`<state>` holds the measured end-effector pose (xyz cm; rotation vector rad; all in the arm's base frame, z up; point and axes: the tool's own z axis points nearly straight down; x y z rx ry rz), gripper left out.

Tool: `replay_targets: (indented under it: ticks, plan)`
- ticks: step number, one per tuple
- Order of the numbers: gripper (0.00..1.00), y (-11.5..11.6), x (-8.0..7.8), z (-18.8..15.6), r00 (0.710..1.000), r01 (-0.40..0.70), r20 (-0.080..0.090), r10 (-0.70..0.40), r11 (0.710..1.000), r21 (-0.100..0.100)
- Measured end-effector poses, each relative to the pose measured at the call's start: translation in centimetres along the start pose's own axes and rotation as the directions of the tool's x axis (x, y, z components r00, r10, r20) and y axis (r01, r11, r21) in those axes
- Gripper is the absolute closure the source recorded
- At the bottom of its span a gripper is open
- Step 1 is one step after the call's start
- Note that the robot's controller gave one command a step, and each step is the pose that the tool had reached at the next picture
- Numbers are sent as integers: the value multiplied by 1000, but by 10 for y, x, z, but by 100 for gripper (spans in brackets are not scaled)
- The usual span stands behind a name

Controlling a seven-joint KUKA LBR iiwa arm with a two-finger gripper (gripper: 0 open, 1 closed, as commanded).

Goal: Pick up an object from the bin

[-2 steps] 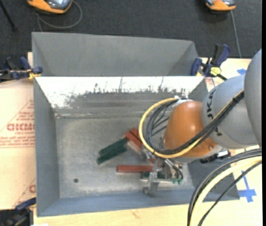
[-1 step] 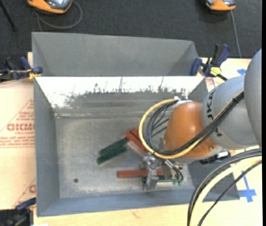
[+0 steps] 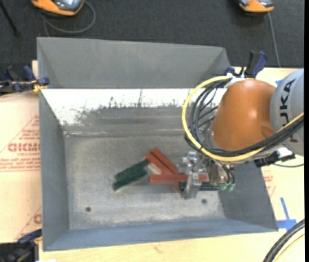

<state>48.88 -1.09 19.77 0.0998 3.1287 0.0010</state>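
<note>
In 1 grey bin (image 3: 61,190), at least 2 green bars (image 3: 131,174) and 2 red bars (image 3: 161,162) were seen heaped mid-floor. The jaws were positioned at the red bars' end nearest the right wall; whether they were open could not be told.

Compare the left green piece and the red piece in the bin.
Colour: the green piece is dark green, the red piece brick red.
Shape: the green piece is one straight bar, the red piece looks bent or forked.
Place: the red piece reaches the gripper; the green piece lies farther left.
Both lie on the bin floor, seemingly touching.
</note>
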Motion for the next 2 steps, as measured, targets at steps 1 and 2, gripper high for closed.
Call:
replay_targets:
  ticks: [1,2]
  plan:
    - [100,0,-9,-86,1000,-5,2,5,1000,0]
    - [100,15,-2,-120,982,187,-4,-187,982,0]
